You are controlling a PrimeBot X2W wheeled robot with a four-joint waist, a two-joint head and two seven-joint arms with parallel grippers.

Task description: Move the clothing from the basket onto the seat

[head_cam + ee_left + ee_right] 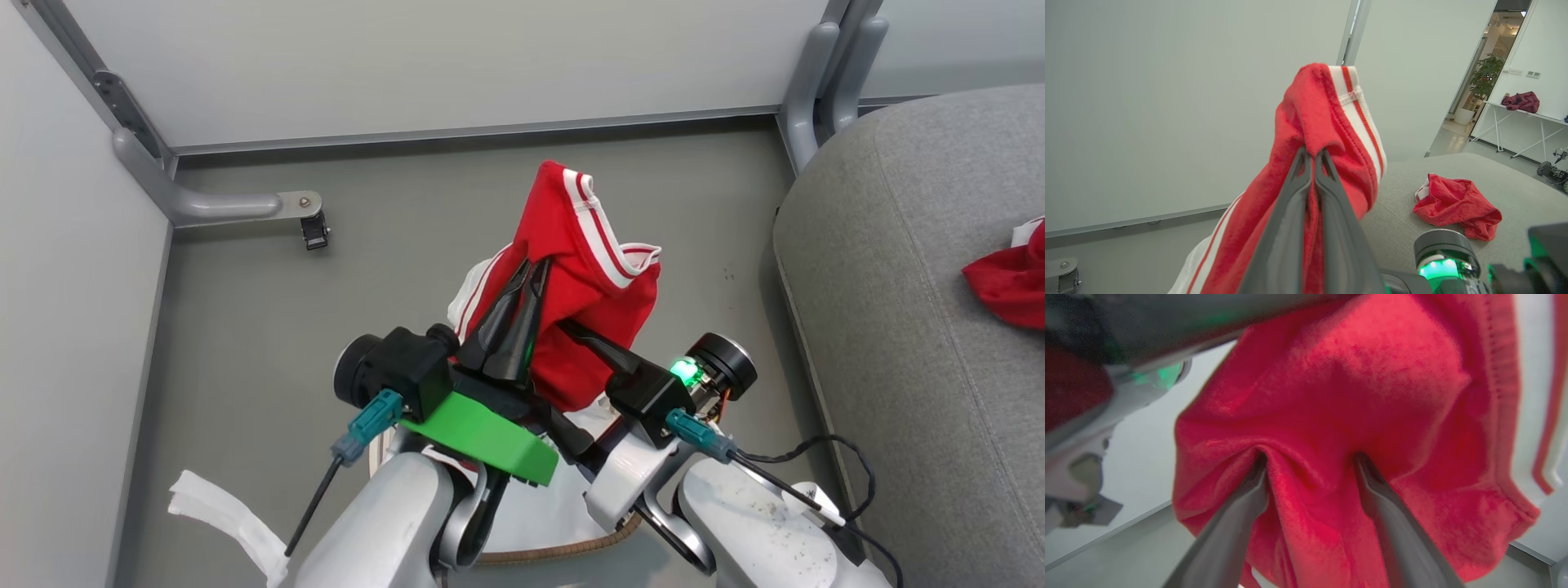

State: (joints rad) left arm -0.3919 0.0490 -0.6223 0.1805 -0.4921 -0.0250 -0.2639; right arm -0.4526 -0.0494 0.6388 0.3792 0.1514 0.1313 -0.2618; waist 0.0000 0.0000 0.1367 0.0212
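Observation:
My left gripper (535, 271) is shut on a fold of red clothing (584, 278) with white stripe trim, held up above the floor; the left wrist view shows the pinch (1313, 154) just under the striped collar. Below and to the right, my right gripper (1310, 457) stands open with its two fingers pressed into the hanging red cloth, tips sunk in folds. A second red garment (1008, 286) lies crumpled on the grey seat (898, 327), also seen in the left wrist view (1457, 206). Only a stretch of the basket's brown rim (563, 550) shows beneath my arms.
Pale wall panels close off the back and left. A grey metal frame foot with a black caster (314, 229) sits on the floor at the left. A white strip of cloth (220, 510) lies at the lower left. A black cable (816, 449) loops by my right forearm.

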